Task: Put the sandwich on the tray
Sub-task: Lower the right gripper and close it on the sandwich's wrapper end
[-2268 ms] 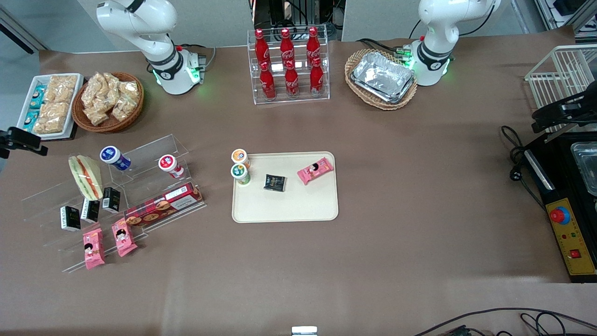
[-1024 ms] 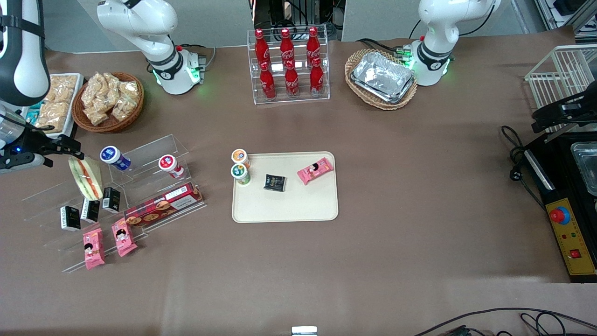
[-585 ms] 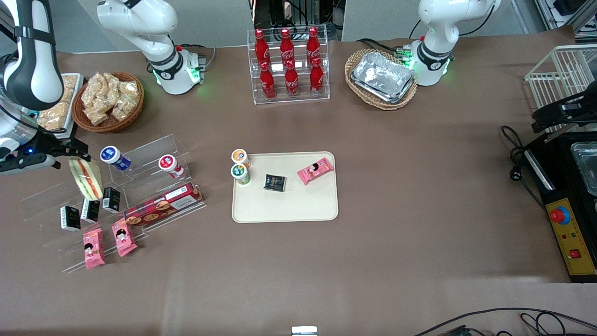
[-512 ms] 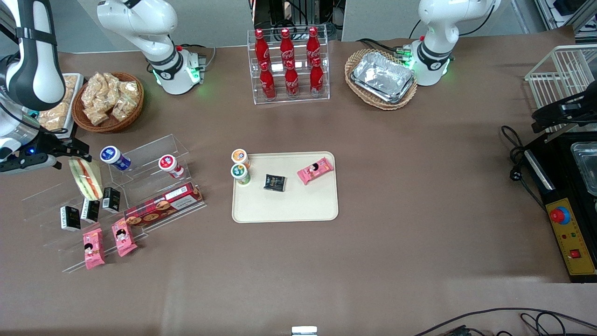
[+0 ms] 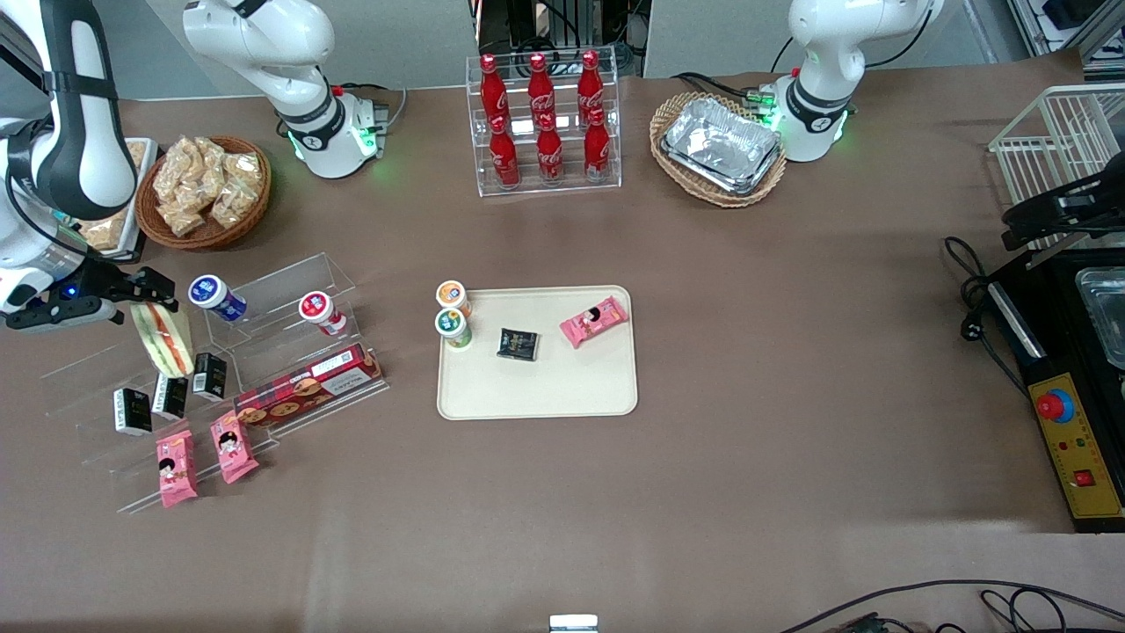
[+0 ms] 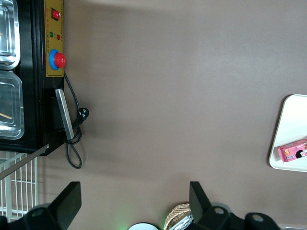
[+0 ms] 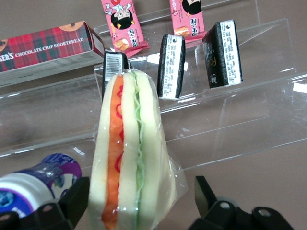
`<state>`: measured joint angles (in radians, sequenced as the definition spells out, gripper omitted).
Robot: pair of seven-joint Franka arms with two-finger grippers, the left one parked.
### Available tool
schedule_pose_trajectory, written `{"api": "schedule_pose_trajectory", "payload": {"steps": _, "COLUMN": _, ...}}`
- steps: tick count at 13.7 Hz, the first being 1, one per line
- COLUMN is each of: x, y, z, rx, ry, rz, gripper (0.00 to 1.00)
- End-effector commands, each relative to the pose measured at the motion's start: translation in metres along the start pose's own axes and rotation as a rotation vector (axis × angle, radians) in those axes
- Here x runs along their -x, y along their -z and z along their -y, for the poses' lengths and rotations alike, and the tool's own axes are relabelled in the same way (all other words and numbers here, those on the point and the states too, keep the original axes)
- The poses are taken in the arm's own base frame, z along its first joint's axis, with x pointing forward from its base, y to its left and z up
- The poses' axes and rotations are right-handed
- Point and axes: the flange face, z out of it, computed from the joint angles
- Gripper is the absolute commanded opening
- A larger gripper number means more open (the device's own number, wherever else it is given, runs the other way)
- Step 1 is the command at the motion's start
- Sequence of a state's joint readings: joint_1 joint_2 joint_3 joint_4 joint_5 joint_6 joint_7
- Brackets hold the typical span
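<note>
The gripper (image 7: 139, 211) is spread wide, one finger on each side of the sandwich (image 7: 132, 153), not touching it; the tray (image 5: 538, 391) lies well apart.

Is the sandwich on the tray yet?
No, the sandwich stands on the clear shelf, between the open gripper's fingers, away from the tray.

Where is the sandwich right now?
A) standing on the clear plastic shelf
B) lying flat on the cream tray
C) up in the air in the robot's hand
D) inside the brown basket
A: the sandwich stands on the clear shelf, with the gripper open on either side of it, and it is not on the tray.
</note>
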<state>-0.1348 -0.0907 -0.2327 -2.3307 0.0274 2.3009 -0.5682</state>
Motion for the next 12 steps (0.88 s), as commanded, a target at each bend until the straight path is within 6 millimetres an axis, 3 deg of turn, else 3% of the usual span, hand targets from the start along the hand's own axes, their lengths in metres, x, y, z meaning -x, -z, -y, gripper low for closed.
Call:
{"api": "schedule_pose_trajectory", "payload": {"steps": 1, "x": 0.001, "y": -0.006, "z": -0.001, "rx": 0.009, "ry": 0.009, "rz": -0.012, "gripper": 0.84}}
{"api": "schedule_pose_trajectory", "payload": {"steps": 3, "x": 0.000, "y": -0.008, "z": -0.001, "rx": 0.010, "ry": 0.011, "rz": -0.010, "gripper": 0.66}}
{"api": "schedule_pose_trajectory", "payload": {"steps": 6, "x": -0.003, "y": -0.006, "z": 0.000, "rx": 0.008, "ry": -0.001, "rz": -0.009, "gripper": 0.24}}
{"api": "schedule_pose_trajectory", "payload": {"steps": 8, "x": -0.007, "y": 0.005, "z": -0.002, "rx": 0.010, "ry": -0.005, "rz": -0.022, "gripper": 0.03}}
{"api": "schedule_pose_trajectory", "payload": {"steps": 9, "x": -0.008, "y": 0.018, "z": -0.007, "rx": -0.002, "ry": -0.013, "rz": -0.012, "gripper": 0.00}}
{"api": "schedule_pose_trajectory", "payload": {"steps": 12, "x": -0.033, "y": 0.097, "z": -0.024, "rx": -0.023, "ry": -0.008, "rz": 0.033, "gripper": 0.00}}
